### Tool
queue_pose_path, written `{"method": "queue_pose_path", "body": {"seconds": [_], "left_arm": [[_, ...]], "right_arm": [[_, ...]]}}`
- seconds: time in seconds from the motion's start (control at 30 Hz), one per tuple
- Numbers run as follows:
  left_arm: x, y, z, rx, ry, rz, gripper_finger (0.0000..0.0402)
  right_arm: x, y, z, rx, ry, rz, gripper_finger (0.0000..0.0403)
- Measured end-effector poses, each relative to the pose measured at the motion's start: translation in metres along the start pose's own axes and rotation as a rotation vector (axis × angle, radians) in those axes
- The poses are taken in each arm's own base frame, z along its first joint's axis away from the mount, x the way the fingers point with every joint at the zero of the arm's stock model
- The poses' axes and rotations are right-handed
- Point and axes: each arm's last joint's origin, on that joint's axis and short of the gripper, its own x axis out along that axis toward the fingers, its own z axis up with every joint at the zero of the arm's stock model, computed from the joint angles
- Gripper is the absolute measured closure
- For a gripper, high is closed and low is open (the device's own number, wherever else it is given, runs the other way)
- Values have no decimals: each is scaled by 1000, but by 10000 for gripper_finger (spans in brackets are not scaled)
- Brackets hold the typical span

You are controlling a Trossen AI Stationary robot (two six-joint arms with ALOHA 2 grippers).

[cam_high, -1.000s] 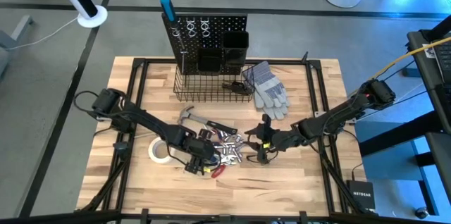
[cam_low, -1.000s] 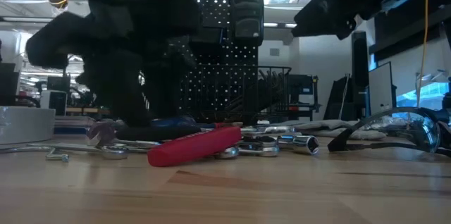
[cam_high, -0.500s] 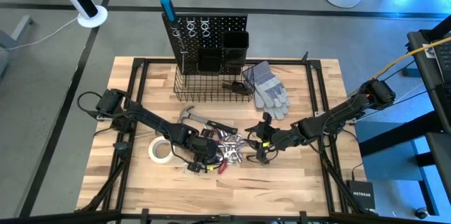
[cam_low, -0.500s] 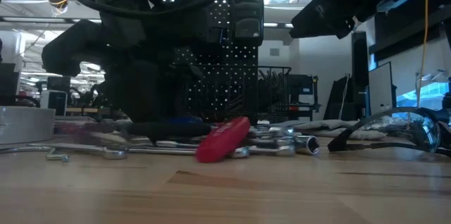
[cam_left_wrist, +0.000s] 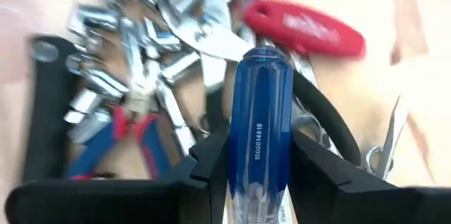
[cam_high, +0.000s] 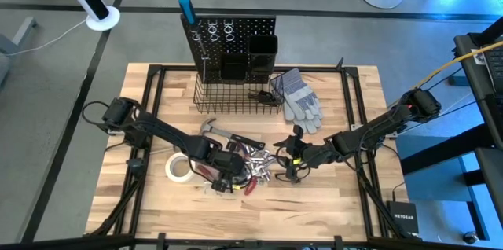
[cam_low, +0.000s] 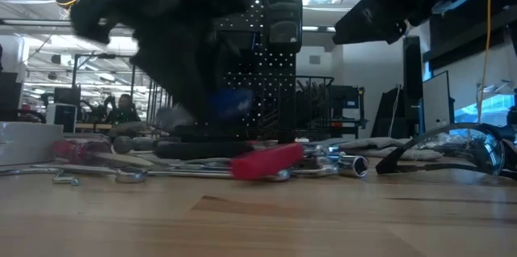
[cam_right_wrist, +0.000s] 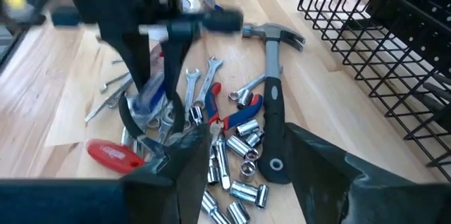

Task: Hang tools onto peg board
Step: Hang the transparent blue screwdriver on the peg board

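A heap of tools lies at the table's middle: silver wrenches and sockets, red-and-blue pliers, a red-handled tool and a hammer. My left gripper hangs over the heap's near left side, shut on a blue-handled screwdriver. My right gripper hovers open above the heap's right side, with nothing between its fingers. The peg board stands upright at the far edge, with its wire basket at the base. My left gripper pinches the screwdriver's blue handle between its two fingers, which slant down from the table's left. The handle lies along the fingers, its rounded butt end sticking out past the fingertips. It is lifted above the heap. The shaft is hidden.
A white tape roll lies left of the heap. Grey work gloves lie right of the basket. Black bins hang on the peg board. Bare wood runs along the near edge. A person sits in the room behind.
My left gripper has shut on the blue screwdriver handle and risen with it, lifting it off the heap. The red-handled tool has slid and turned on the table toward the heap's right.
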Motion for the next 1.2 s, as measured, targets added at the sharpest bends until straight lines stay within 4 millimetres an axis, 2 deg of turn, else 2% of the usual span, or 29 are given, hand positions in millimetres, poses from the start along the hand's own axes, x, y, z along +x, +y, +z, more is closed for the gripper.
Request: {"method": "queue_pose_path", "body": {"seconds": [0.2, 0.37, 0.67, 0.97, 1.2], "left_arm": [[-44, 7, 21, -26, -119, 73, 291], [-89, 14, 26, -60, -241, 169, 297], [-180, 30, 36, -121, -642, 394, 293], [-263, 60, 39, -182, -1037, 800, 292], [-300, 96, 32, -259, -1251, 1101, 298]], "right_arm": [[0, 0, -1, -5, 7, -3, 219], [0, 0, -1, -5, 8, -5, 219], [0, 0, -1, -5, 7, -6, 219], [0, -1, -1, -5, 5, -13, 219], [0, -1, -1, -6, 3, -18, 219]]}}
